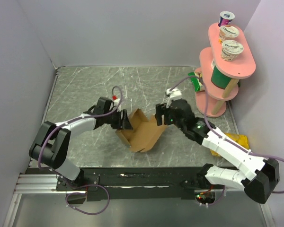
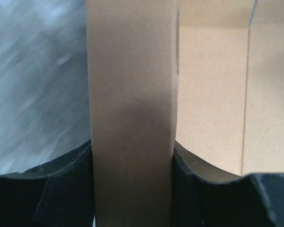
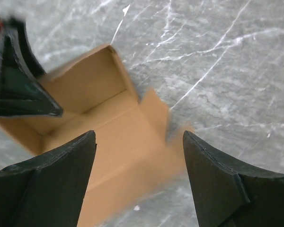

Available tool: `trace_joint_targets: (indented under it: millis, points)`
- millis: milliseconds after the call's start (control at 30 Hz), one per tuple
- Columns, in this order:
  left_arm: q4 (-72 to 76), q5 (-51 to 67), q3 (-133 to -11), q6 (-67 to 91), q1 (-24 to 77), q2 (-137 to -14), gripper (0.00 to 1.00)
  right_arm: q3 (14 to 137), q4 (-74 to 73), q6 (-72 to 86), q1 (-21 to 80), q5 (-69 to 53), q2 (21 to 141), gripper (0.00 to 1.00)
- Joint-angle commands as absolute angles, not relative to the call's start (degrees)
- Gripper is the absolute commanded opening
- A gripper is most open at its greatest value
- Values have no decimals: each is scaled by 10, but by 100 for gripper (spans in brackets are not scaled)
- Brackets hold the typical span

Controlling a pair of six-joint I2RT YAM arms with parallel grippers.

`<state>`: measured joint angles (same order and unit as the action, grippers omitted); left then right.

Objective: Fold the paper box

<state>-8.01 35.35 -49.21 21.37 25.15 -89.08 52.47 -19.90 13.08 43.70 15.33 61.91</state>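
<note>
The paper box [image 1: 144,134] is plain brown cardboard, partly folded, lying mid-table with raised walls and loose flaps. My left gripper [image 1: 124,123] is shut on the box's left wall; in the left wrist view that wall [image 2: 132,118] runs up between the two black fingers [image 2: 61,189]. My right gripper [image 1: 160,117] is open and empty, hovering just above the box's right side. In the right wrist view the box [image 3: 104,123] lies below and between the spread fingertips [image 3: 61,179], and the left gripper's fingers [image 3: 14,75] show at the box's far wall.
A pink three-tier stand [image 1: 225,61] with yogurt cups [image 1: 232,49] stands at the back right. A green packet [image 1: 196,82] lies at its foot. A yellow item [image 1: 239,140] lies by the right arm. Grey walls enclose the marbled table [image 1: 85,90].
</note>
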Motion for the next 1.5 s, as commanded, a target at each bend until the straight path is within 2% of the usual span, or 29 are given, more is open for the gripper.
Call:
trace_joint_targets:
  millis: [0, 100, 133, 233, 267, 300, 400, 500, 667, 833, 967, 1033, 1167, 1333, 1467]
  points:
    - [75, 290, -407, 399, 238, -868, 57, 532, -238, 207, 343, 10, 575, 82]
    - [183, 218, -335, 495, 239, -833, 58, 514, -228, 232, 327, -18, 572, 84]
    - [205, 199, -306, 538, 240, -825, 59, 501, -215, 236, 327, -36, 574, 89]
    - [280, 135, -256, 607, 247, -802, 62, 462, -172, 266, 327, -61, 583, 90]
    - [296, 123, -247, 621, 250, -795, 66, 450, -155, 284, 328, -68, 584, 91]
    - [301, 113, -231, 647, 257, -790, 76, 438, -132, 291, 329, -81, 582, 98]
    - [319, 79, -203, 682, 278, -755, 88, 382, -53, 312, 363, -76, 557, 100]
    - [257, 29, -193, 676, 290, -693, 99, 345, -13, 305, 411, -27, 522, 100]
    - [166, 2, -171, 643, 273, -572, 96, 246, 68, 264, 453, -26, 443, 96]
    - [119, -4, -149, 605, 257, -520, 96, 180, 104, 240, 461, -30, 432, 90]
    - [139, 36, -131, 589, 247, -544, 99, 160, 157, 257, 468, -47, 467, 88]
    - [155, 60, -127, 582, 247, -557, 96, 164, 170, 272, 469, -43, 489, 90]
    - [150, 33, -134, 560, 238, -545, 96, 208, 70, 347, 468, 41, 537, 97]
    - [138, 66, -195, 506, 210, -553, 98, 237, 10, 366, 462, 50, 562, 99]
    - [122, 75, -289, 439, 209, -648, 98, 231, 22, 378, 454, 46, 572, 98]
